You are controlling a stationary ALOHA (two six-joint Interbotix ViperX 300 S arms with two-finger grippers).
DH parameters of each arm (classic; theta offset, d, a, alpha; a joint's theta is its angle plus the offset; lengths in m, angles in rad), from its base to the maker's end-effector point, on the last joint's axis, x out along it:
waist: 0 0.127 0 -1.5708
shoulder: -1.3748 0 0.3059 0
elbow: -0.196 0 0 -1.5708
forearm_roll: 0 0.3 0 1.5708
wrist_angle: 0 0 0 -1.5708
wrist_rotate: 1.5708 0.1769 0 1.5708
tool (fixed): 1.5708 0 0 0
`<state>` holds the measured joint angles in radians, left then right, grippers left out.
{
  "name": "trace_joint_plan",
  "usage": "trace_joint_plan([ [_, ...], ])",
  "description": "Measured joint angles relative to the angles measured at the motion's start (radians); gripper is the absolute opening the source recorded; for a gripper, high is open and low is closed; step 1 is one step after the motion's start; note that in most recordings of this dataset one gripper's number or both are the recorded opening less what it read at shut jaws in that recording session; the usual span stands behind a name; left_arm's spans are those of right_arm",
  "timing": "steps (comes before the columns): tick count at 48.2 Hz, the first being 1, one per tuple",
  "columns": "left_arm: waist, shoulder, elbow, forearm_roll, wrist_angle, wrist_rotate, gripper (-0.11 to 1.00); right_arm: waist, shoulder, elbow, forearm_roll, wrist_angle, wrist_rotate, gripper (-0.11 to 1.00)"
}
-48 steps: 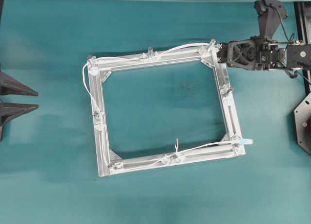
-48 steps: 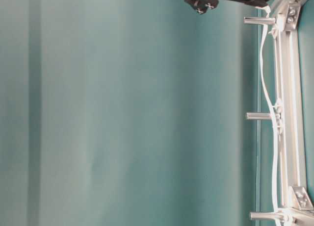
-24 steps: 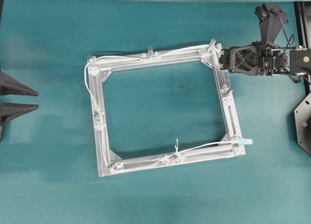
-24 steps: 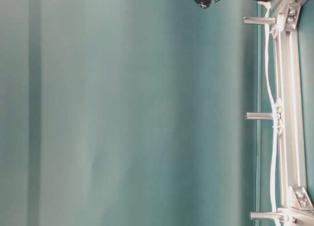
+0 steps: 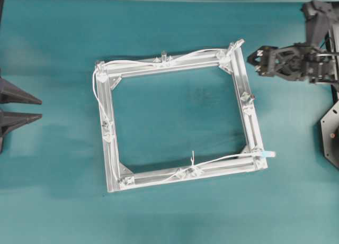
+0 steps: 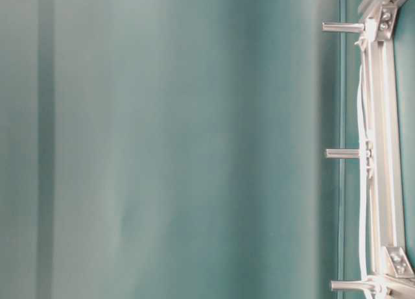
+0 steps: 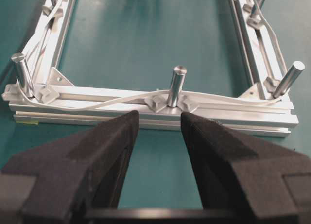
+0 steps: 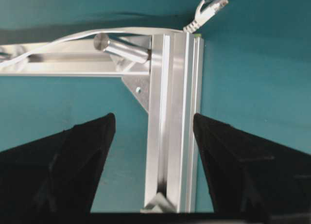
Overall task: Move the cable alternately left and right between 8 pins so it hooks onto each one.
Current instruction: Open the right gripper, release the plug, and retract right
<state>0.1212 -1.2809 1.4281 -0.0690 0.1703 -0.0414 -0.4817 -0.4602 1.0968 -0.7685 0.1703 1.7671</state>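
Item: cable [image 5: 132, 62], white, laid along the frame [image 5: 111, 148] rails past several pins [image 7: 176, 85]; clear plug [image 8: 213, 1] lies free on the table [image 5: 175, 21], just beyond the corner ahead of the right gripper [image 5: 258, 57].

Right gripper: jaws apart, nothing held, corner rail seen between them.

Left gripper [image 7: 159, 136]: jaws apart, empty, one pin directly ahead.

Risk: with the plug end unsecured, slack could let the cable spring off the corner pin [image 8: 121, 48]. The side rail nearest the right gripper appears unthreaded; any regrasp there could drag hooked sections loose.

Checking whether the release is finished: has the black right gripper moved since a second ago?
Yes. The right gripper has backed off rightward from the square aluminium frame corner, jaws open and empty.
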Motion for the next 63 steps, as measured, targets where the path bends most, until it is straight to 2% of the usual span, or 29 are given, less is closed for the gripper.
trace_joint_plan([
  [10,0.000,0.000,0.000,0.002,0.000,0.002,0.53,0.000,-0.127,0.048,0.000,-0.002,-0.008,0.71],
  [23,0.000,0.000,0.000,0.002,0.000,0.000,0.53,0.002,-0.221,0.074,-0.015,-0.041,-0.040,0.71],
  [28,0.000,0.000,0.000,0.002,0.000,0.000,0.53,0.000,-0.233,0.078,-0.034,-0.071,-0.046,0.71],
  [36,0.000,0.000,0.000,0.000,0.000,0.002,0.53,0.002,-0.232,0.080,-0.092,-0.184,-0.067,0.71],
  [41,0.000,0.000,0.000,0.002,0.000,0.000,0.53,0.002,-0.233,0.078,-0.150,-0.249,-0.114,0.71],
  [53,0.000,0.000,0.000,0.002,0.000,0.000,0.53,0.002,-0.341,0.083,-0.330,-0.336,-0.308,0.71],
  [57,0.000,0.000,0.000,0.000,0.000,0.000,0.53,0.002,-0.423,0.107,-0.353,-0.354,-0.379,0.71],
  [63,0.000,0.000,0.000,0.002,0.000,0.000,0.53,0.002,-0.537,0.153,-0.359,-0.382,-0.426,0.71],
])
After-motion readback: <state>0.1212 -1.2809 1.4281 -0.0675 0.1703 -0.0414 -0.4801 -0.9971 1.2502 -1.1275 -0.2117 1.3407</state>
